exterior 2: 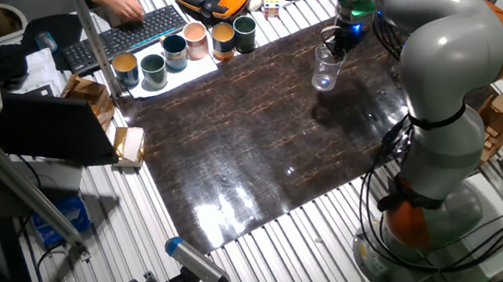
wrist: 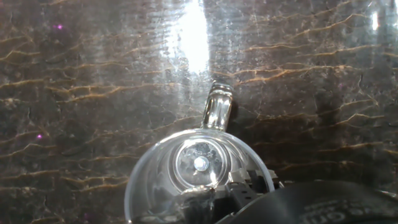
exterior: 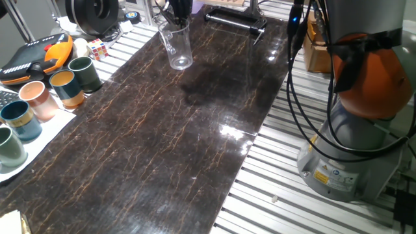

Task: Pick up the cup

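Dark marbled desk point(exterior: 162, 149), far edge: cup point(exterior: 177, 44) hangs upright, rim clamped in gripper point(exterior: 177, 18) fingers, base directly below.

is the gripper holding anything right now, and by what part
Yes: the gripper holds the clear cup by its rim, one finger inside the mouth, the cup lifted and upright.
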`<move>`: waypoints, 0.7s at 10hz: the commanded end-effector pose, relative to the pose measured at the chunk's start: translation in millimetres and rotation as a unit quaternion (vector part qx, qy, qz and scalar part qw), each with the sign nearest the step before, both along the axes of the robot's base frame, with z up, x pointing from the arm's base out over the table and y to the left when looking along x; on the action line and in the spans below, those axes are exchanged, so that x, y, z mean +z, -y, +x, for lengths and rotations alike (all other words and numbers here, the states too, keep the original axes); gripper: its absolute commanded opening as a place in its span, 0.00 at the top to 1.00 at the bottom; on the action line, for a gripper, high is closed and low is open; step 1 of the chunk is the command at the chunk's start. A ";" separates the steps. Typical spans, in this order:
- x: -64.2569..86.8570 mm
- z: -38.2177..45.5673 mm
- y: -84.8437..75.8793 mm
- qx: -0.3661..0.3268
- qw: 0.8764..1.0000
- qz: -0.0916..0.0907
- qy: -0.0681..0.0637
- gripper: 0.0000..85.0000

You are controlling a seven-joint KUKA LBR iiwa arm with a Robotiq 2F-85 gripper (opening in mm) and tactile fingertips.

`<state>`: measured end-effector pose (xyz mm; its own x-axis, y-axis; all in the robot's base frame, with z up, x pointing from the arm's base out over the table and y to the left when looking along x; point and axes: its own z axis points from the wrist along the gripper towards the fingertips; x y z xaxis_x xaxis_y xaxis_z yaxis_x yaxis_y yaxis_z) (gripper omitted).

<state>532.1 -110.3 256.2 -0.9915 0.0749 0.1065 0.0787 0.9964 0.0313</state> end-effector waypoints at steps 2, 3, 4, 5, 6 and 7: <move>-0.2 0.2 -0.3 -0.008 1.000 -0.001 0.001 0.99; 0.1 0.2 -1.6 -0.012 1.000 -0.002 0.004 0.99; 0.5 -0.3 -2.1 -0.014 1.000 -0.002 0.005 0.99; 0.4 -0.2 -2.6 -0.015 1.000 -0.002 0.004 0.99; -0.5 1.7 -3.3 -0.009 1.000 -0.006 0.003 0.99; -0.4 1.4 -3.2 -0.008 1.000 -0.007 0.001 0.99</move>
<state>533.3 -106.9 255.8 -0.9905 0.0916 0.1025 0.0939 0.9954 0.0179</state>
